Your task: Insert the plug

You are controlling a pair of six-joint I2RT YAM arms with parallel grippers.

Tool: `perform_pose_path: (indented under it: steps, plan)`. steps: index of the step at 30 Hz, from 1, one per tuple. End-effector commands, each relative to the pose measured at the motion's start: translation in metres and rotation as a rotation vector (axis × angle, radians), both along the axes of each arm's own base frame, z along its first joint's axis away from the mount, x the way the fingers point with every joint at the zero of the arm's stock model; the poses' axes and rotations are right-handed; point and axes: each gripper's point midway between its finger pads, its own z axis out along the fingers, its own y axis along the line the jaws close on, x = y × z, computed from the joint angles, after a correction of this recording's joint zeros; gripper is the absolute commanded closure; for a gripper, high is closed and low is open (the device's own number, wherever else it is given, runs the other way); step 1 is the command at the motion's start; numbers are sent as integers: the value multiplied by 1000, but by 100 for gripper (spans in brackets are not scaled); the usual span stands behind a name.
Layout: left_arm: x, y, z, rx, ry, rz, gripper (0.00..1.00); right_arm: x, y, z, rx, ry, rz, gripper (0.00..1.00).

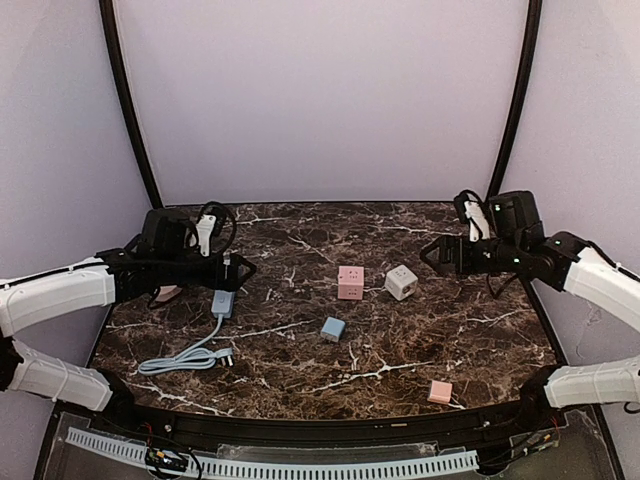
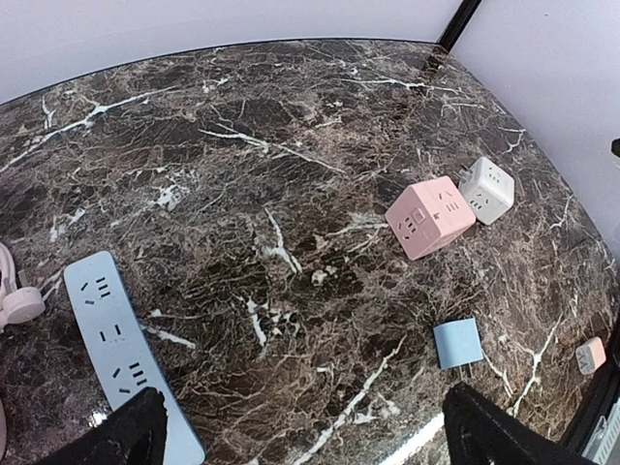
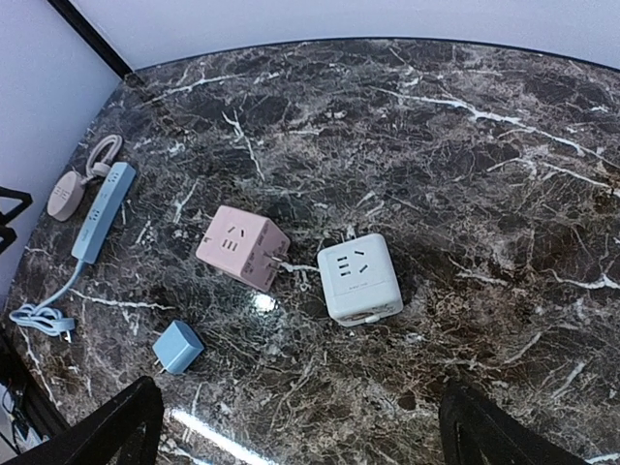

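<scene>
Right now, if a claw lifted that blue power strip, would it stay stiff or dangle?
The blue power strip looks like rigid plastic, so probably stiff. Its cable lies in loose coils, so it would likely dangle, trailing its plug.

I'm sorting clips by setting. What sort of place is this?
Likely a lab test booth rather than a home: plain pale walls close in a marble-patterned table bearing a pink socket cube, white socket cube and blue power strip.

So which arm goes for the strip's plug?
Left, likely. The plug lies on the left beside its coiled cord, near the open left gripper; the right gripper, also open, hovers beyond the pink cube.
</scene>
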Motion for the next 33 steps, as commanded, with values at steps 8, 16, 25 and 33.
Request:
perform_pose_path:
  steps: [8, 16, 25, 33]
  plan:
    - [21, 100, -14, 262, -61, 513, 0, 32, 21, -72, -238, 25, -37, 1]
    - [21, 101, -47, 261, 55, 485, 0, 52, 33, -107, -300, 57, -15, 1]
    - [11, 77, -85, 220, 163, 367, 0, 63, 36, -137, -359, 75, -6, 1]
    - [7, 68, -88, 197, 184, 315, 0, 80, 44, -145, -401, -6, 38, 2]
